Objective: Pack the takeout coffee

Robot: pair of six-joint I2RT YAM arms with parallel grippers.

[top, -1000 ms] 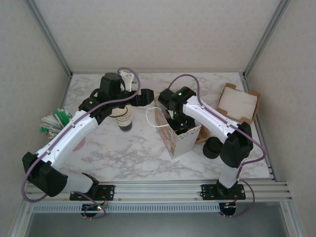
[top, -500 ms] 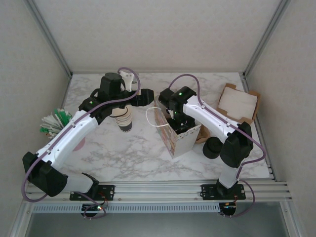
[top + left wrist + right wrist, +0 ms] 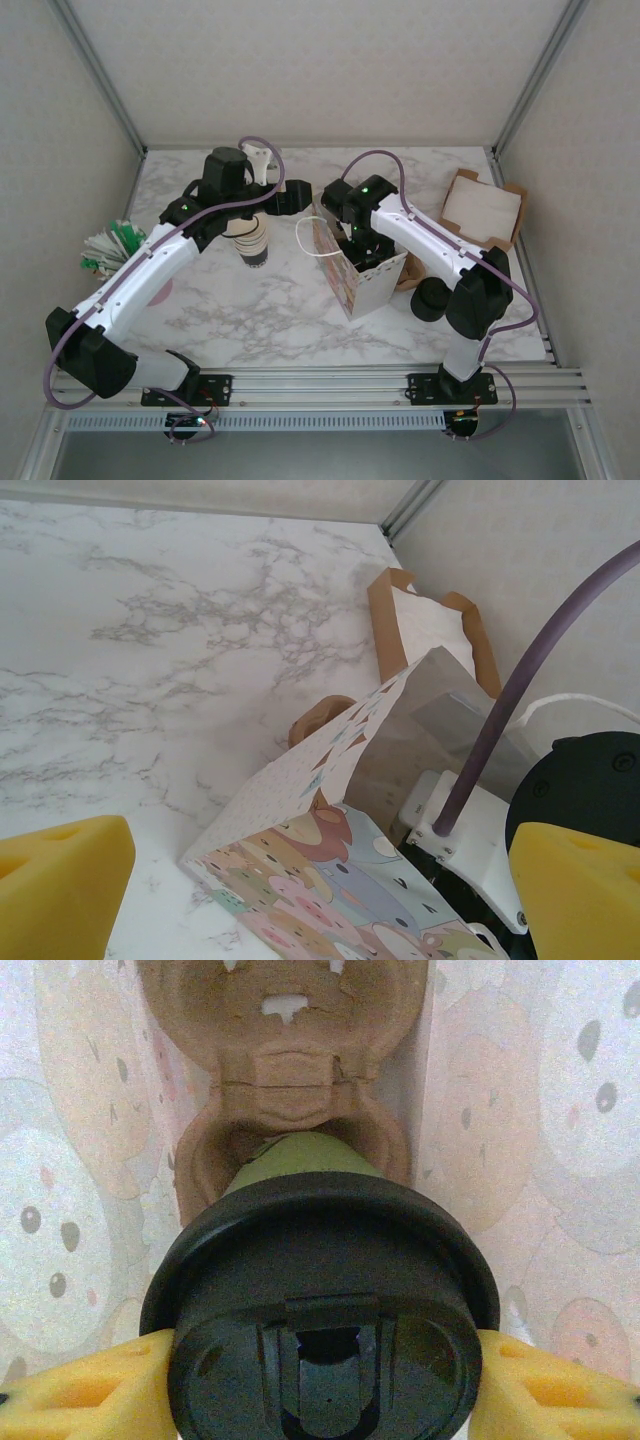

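The takeout coffee (image 3: 320,1300), olive-sided with a round black lid, hangs inside the patterned paper bag (image 3: 375,285). My right gripper (image 3: 320,1385) is shut on it, one yellow finger (image 3: 85,1385) on each side of the lid. Below the cup, a brown pulp cup carrier (image 3: 290,1080) lies at the bottom of the bag. From above, the right gripper (image 3: 355,248) reaches down into the bag's mouth. My left gripper (image 3: 293,197) hovers by the bag's upper left edge. It stands open, fingers wide apart, with the bag (image 3: 330,880) in front of it.
A stack of lidless cream cups (image 3: 255,240) stands left of the bag. A black stack of lids (image 3: 432,298) sits to the right, by the right arm. A cardboard tray (image 3: 485,208) lies at the back right. Packets (image 3: 110,248) lie at the left edge.
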